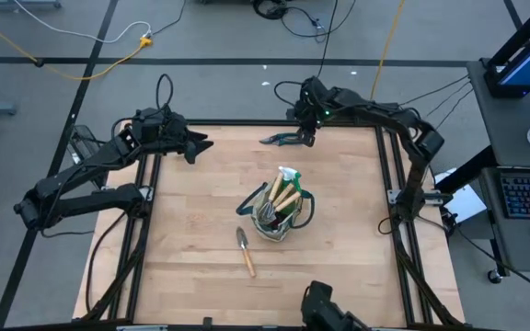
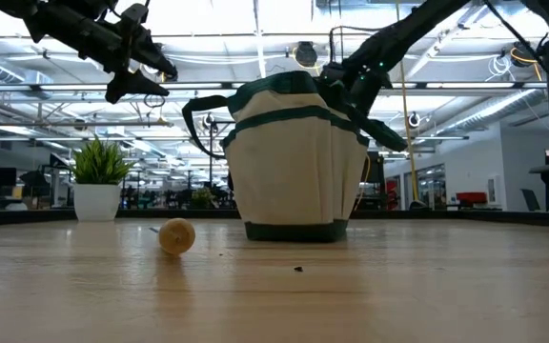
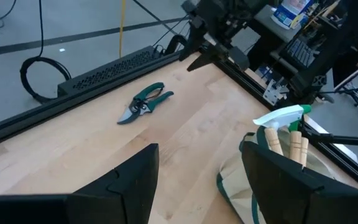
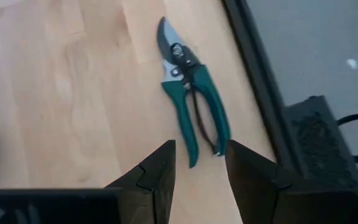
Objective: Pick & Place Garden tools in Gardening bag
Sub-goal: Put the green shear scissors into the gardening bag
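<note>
Here, teal-handled pruning shears [image 4: 191,99] with curved steel blades lie flat on the pale wood surface [image 1: 339,257] near its far edge — the right gripper [image 1: 307,138] hovers just above them, fingers apart and empty. The beige canvas gardening bag [image 1: 283,216] stands mid-surface holding wooden-handled tools and a green spray bottle [image 3: 281,117]; a trowel [image 1: 245,250] lies beside it, and the left gripper [image 1: 194,147] waits open — apparently raised — at the far left.

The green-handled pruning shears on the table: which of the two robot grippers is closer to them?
The right. The right gripper hovers by the pruning shears' handles, jaws open, holding nothing. The left gripper waits farther off, across the table's far edge, also open.
</note>
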You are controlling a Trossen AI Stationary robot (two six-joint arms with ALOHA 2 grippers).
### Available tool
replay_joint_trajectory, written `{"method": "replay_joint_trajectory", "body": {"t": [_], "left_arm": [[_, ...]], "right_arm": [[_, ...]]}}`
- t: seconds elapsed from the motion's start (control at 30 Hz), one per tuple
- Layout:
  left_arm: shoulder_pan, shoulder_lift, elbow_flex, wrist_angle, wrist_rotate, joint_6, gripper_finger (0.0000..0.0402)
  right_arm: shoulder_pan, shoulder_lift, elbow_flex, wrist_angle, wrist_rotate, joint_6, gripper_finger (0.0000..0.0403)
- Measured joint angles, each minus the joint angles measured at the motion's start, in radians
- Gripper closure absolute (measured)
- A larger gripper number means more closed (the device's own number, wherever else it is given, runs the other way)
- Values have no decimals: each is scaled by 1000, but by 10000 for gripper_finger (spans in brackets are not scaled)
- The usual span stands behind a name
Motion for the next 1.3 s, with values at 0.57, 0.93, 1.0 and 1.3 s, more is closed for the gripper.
{"method": "replay_joint_trajectory", "body": {"t": [0.57, 0.93, 1.0, 1.3], "left_arm": [[-1, 0, 0, 82, -26, -23, 165], [-1, 0, 0, 103, -25, -49, 165], [-1, 0, 0, 104, -24, -59, 165], [-1, 0, 0, 104, -24, -63, 165]], "right_arm": [[44, 82, 4, -64, -61, -80, 272], [55, 173, 4, -57, -21, -95, 273], [56, 178, 4, -50, 0, -98, 273], [56, 182, 4, -21, 13, -98, 273]]}}
